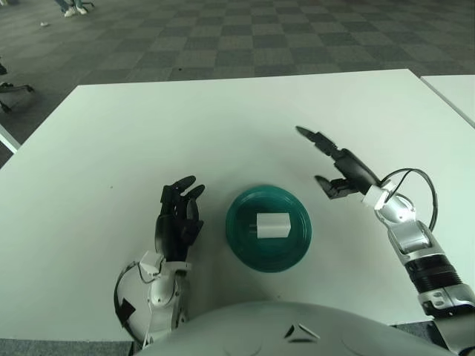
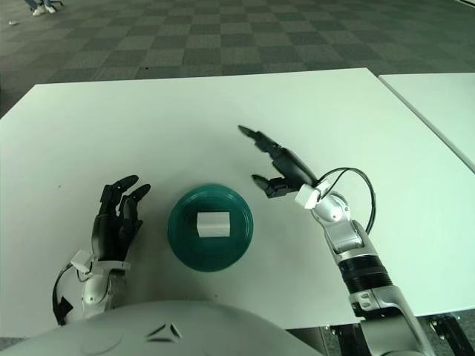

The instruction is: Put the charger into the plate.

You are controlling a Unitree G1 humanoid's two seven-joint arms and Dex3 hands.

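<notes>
Now right hand point(image 1: 343, 167) raised beside plate point(image 1: 297, 248), fingers point(image 1: 310, 135) spread wide, empty, charger point(image 1: 270, 225) inside plate

Right hand point(image 1: 343, 165): black multi-finger unit, its segmented fingers point(image 1: 312, 136) showing dark jointed links. A white connector block is sitting at the wrist, and a thin black cable point(image 1: 415, 189) is looping from it along the silver forearm, which is ending in a black ribbed band. Left hand point(image 1: 177, 221): black, joining a white-and-silver wrist with looping black wiring. A pale grey rounded torso shell point(image 1: 289, 330) is filling the lower edge.
</notes>
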